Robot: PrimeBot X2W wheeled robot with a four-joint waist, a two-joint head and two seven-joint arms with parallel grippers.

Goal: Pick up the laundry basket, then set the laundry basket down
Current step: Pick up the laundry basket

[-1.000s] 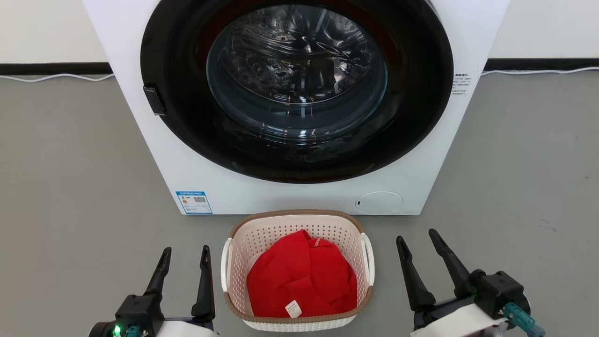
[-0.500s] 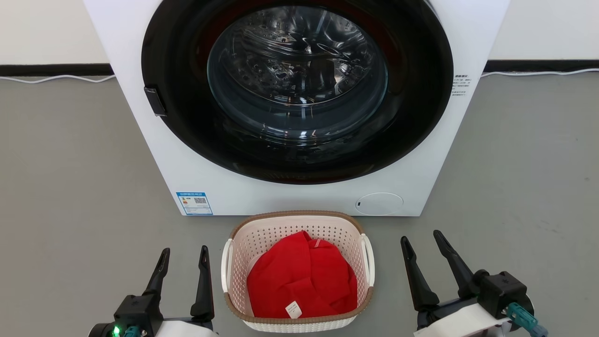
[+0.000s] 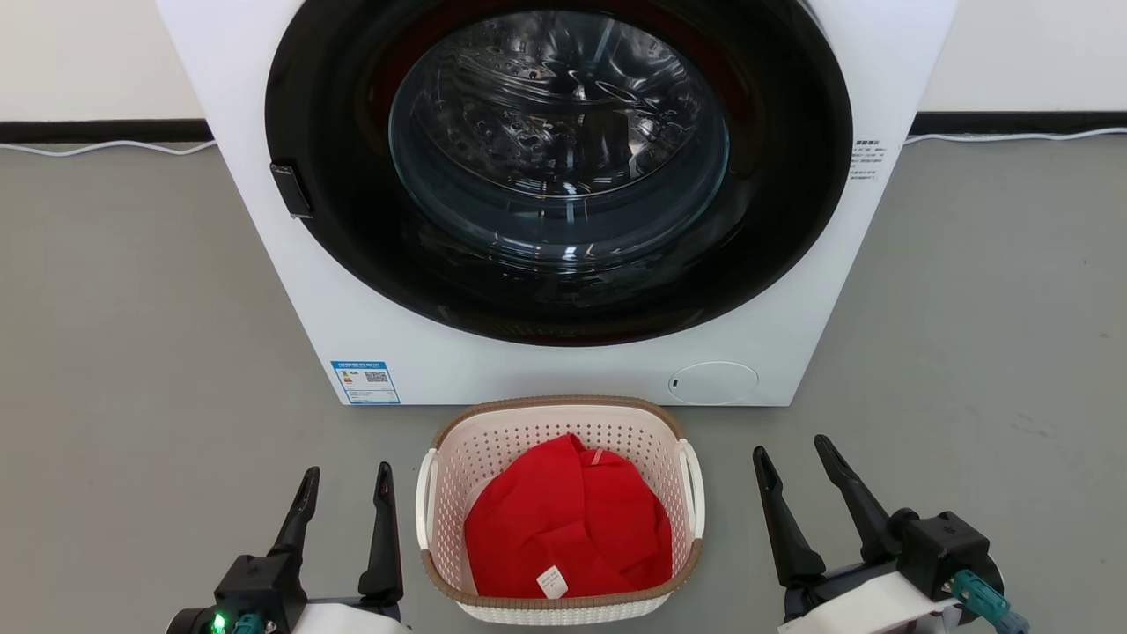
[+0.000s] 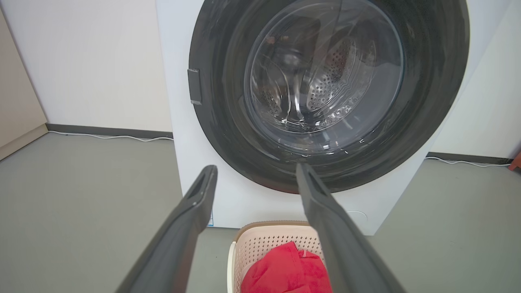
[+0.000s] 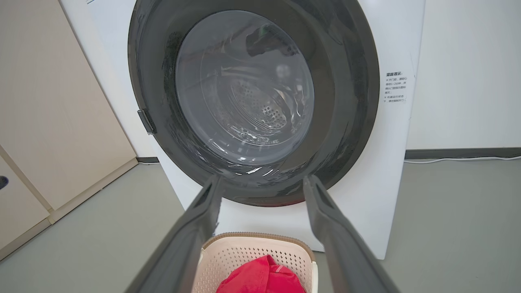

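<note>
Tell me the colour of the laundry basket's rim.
Brown, woven-look, on the laundry basket; clearest in the head view.

The grey floor carries a white washing machine at upper centre. The laundry basket stands just below it, bottom centre.

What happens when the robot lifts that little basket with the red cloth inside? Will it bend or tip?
The laundry basket looks like holey plastic, so probably light and fairly stiff. The red cloth sits low, so it likely won't spill. Lifted by one handle only, it could tilt.
</note>
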